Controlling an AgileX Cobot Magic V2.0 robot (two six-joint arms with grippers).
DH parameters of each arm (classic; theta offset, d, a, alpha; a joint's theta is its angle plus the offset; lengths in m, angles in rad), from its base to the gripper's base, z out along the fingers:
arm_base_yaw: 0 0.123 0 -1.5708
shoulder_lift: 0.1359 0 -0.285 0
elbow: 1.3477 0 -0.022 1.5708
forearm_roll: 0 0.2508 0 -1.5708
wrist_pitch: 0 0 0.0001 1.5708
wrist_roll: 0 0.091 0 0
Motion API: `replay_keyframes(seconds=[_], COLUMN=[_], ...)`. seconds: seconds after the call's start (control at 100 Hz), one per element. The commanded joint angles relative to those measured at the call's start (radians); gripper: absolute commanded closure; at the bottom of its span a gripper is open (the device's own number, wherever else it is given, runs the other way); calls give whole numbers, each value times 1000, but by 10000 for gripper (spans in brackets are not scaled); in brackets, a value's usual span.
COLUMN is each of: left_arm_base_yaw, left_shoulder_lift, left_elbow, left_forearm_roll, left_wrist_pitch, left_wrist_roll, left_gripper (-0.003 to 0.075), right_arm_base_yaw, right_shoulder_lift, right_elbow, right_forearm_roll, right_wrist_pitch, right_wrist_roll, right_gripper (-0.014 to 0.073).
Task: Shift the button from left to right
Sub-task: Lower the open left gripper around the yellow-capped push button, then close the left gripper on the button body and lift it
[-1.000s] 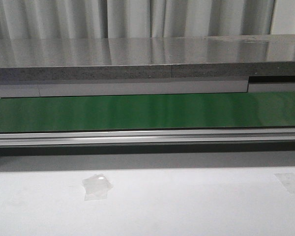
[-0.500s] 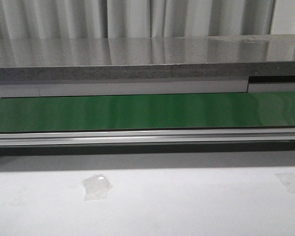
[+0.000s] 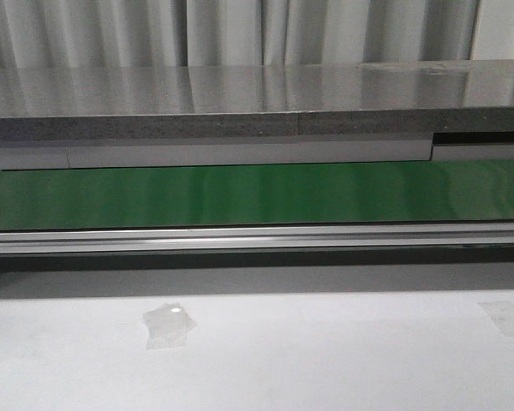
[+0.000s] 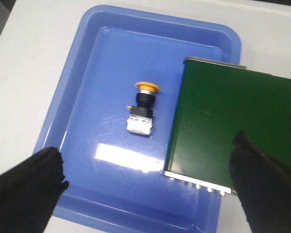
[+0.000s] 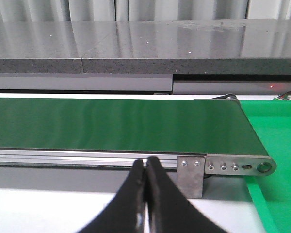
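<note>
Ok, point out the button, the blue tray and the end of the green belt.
button [image 4: 143,108]: left wrist view, on its black neck below the yellow head.
blue tray [image 4: 87,73]: left wrist view, on its bare floor.
green belt [image 4: 218,121]: left wrist view, on the flat top near its end over the tray.

A blue tray sits under the end of a green conveyor belt.

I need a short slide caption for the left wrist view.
Open left gripper above the button lying in a blue tray.

R gripper jaws closed, green belt
</note>
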Motion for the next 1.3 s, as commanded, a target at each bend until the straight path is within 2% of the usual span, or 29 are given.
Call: replay_keyframes(seconds=[0.0,0.36,0.64,1.29], left_arm_base_yaw=[32,70,70,71], left_shoulder_lift=[48,301,428,594], left_elbow=[-69,-168,-173,-177], left_forearm_roll=[3,0,-14,-27], left_wrist_pitch=[-58,-109,-194,-276], left_wrist_roll=[3,7,7,7], left_gripper=[63,65,66,70], right_arm_base_yaw=[-1,-1,-1,-1], right_shoulder_lift=[-18,-18,-18,-18], right_elbow=[-15,-15,-15,-15], right_forearm_roll=[-4,-4,-4,-4], right_wrist_pitch=[-84,-84,-84,-84], right_wrist_roll=[-3,-3,-3,-3], right_gripper=[662,662,662,662])
